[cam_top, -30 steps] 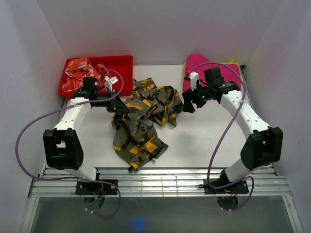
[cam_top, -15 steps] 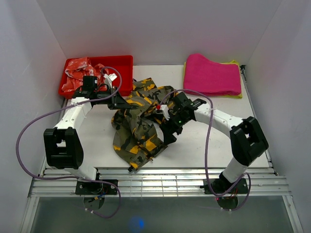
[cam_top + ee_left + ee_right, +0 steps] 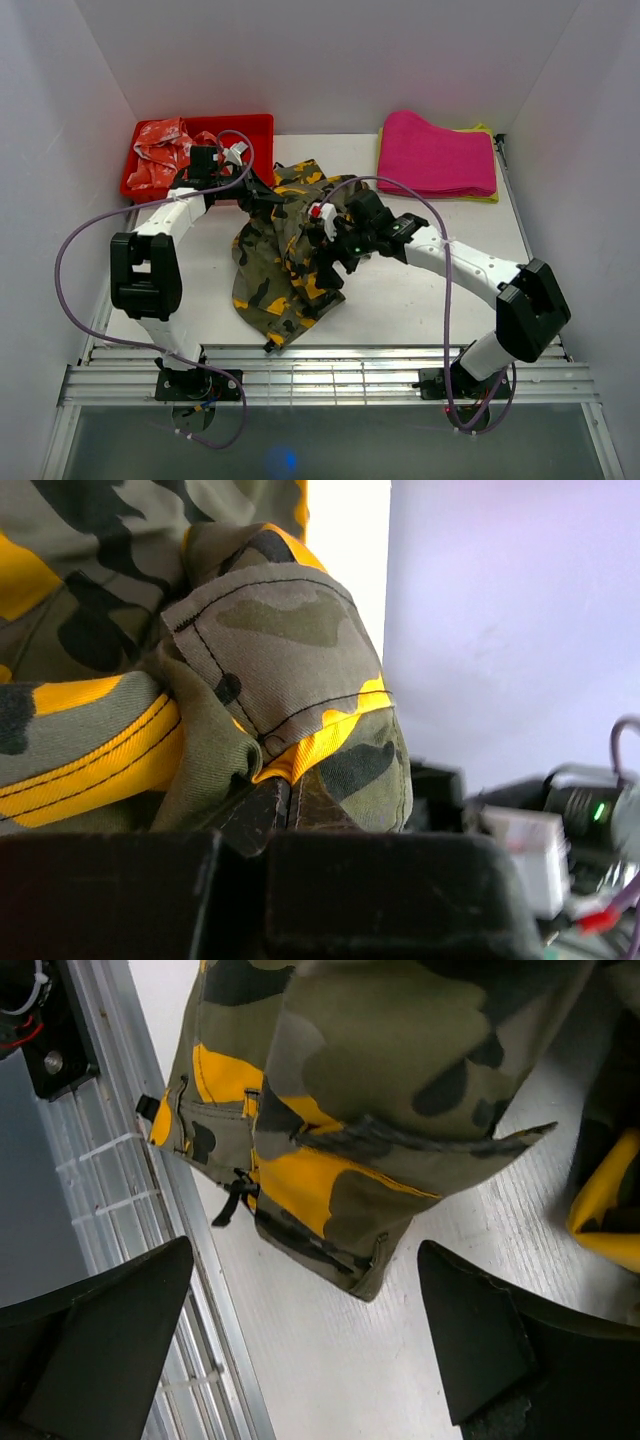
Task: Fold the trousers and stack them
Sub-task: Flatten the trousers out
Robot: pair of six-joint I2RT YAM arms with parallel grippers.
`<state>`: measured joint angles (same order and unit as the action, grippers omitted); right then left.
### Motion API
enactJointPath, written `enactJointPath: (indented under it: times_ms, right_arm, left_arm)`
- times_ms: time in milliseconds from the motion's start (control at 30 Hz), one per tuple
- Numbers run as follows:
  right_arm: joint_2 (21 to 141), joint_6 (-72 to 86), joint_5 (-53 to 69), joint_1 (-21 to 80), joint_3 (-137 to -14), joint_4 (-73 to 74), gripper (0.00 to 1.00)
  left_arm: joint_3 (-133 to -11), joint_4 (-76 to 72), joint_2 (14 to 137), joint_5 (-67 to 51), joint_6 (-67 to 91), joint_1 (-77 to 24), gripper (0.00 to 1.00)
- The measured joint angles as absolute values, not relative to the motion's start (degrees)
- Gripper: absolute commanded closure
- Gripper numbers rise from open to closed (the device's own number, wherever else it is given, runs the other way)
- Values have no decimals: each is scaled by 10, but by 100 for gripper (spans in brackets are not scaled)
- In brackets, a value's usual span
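Since the earlier frame the right arm has swung away from the pink folded cloth (image 3: 435, 155) and now reaches low over the trousers (image 3: 280, 270). The left arm has drawn in closer to the red tray (image 3: 250, 122), and the heap looks pulled narrower.

The trousers lie crumpled on the table (image 3: 420, 290), just beside the red tray's right end and trailing away from it toward the arm bases. No leg is laid out flat and no fold is made, so by my reading the task is barely begun: spreading, folding and stacking are all left, with the pink cloth waiting well to the right of the tray.

The left gripper (image 3: 285, 810) is closed, pinching a seamed edge of the trousers at the corner of the heap nearest the tray. The right gripper (image 3: 303, 1260) is spread wide and holds nothing. A hem hangs above its fingers, apart from both pads, on the side of the heap away from the tray
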<state>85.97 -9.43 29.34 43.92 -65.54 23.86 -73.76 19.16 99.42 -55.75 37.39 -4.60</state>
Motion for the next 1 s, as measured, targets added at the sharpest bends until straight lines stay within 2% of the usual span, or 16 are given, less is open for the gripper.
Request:
enactJointPath:
  times_ms: [233,300,333,367,433,467,533,567,667,700,733,767,800,867,1000]
  right_arm:
    - [962,-43,214,484,-687,202,2]
    - [988,-30,180,490,-702,197,7]
    - [995,-27,167,491,-706,195,14]
    - [1000,-23,155,490,-710,194,32]
    - [1008,-17,127,489,-717,192,52]
    - [1009,-15,118,487,-718,193,65]
    - [1006,-20,104,482,-718,194,80]
    - [1003,-21,102,479,-718,196,92]
    - [968,-32,95,459,-702,209,92]
    - [952,-35,95,450,-694,214,92]
    - [928,-42,97,436,-682,220,92]
    - [903,-49,100,421,-672,229,92]
    - [878,-58,103,405,-663,240,92]
    - [827,-84,109,369,-643,260,92]
    - [748,-160,121,299,-602,312,92]
  left_arm:
    - [-779,178,1039,-497,454,-71,100]
    - [-782,177,1042,-488,469,-77,100]
    - [-784,177,1044,-486,474,-80,100]
    - [-784,174,1044,-485,479,-81,100]
    - [-785,173,1044,-484,484,-81,100]
    - [-785,173,1044,-483,484,-82,99]
    - [-785,174,1044,-477,480,-82,97]
    - [-785,175,1044,-473,477,-82,93]
    - [-784,174,1038,-458,463,-82,91]
    - [-781,173,1034,-454,460,-82,85]
    - [-776,170,1025,-451,452,-82,72]
    - [-771,169,1015,-449,446,-82,54]
    - [-767,167,1004,-446,429,-83,49]
    - [-764,171,981,-435,398,-84,44]
    - [-764,192,924,-402,274,-84,42]
